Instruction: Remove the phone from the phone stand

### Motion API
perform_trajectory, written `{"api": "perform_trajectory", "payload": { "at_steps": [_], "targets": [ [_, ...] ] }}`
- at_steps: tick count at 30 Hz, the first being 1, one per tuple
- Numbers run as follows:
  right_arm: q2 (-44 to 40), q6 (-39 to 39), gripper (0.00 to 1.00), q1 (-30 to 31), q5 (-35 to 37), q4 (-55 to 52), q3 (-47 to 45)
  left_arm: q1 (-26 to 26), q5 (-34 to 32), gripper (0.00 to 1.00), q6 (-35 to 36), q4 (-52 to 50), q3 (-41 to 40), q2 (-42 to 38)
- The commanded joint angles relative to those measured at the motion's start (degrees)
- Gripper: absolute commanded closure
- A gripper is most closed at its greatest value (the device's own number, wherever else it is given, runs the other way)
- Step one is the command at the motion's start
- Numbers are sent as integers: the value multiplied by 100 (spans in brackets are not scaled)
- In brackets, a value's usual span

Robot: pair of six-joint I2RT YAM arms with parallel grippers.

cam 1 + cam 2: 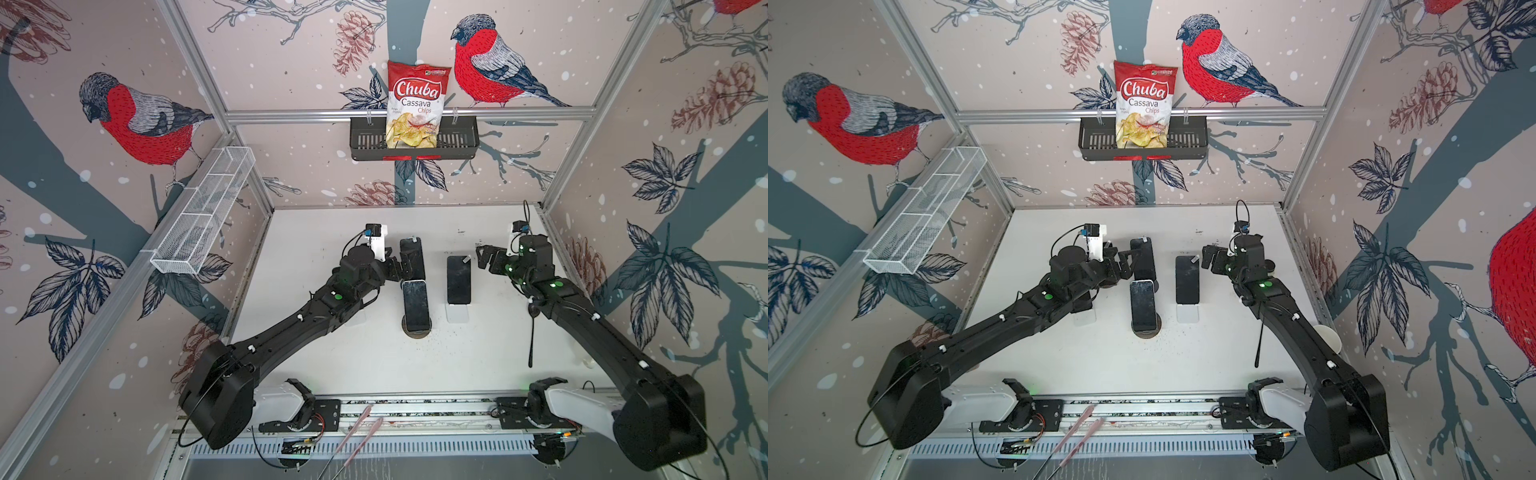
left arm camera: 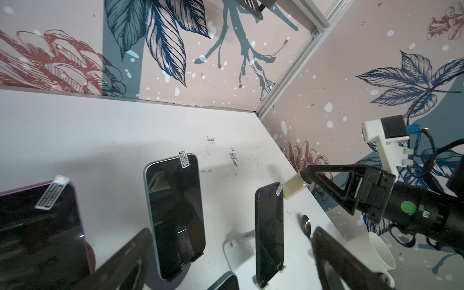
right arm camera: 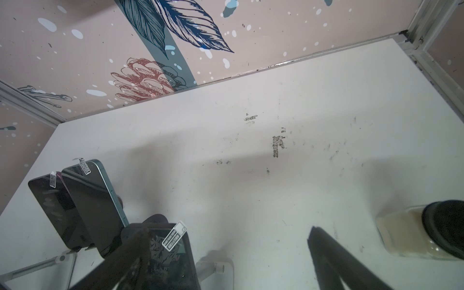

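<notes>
5 phones [image 2: 175, 216] upright; 2 grippers open: left gripper [image 1: 392, 262], right gripper [image 1: 484, 258].

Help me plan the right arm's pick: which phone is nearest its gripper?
The rightmost phone, on the white stand: the right gripper sits beside its top; the other four phones stand farther left.

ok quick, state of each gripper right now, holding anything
left gripper: open, holding nothing
right gripper: open, holding nothing

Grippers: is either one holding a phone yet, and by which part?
Nothing is held. The left gripper is open beside the rear phone; the right gripper is open beside the right phone.
</notes>
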Motion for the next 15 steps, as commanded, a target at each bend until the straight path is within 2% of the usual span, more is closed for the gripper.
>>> {"api": "perform_trajectory", "payload": {
  "at_steps": [1,15],
  "targets": [
    [-68,-60,1,68,-141,-57,-52,-27,196,2,51,347,130,112],
    [-47,46,1,555,-246,-75,-266,-228,463,2,-19,539,324,497]
  ]
}}
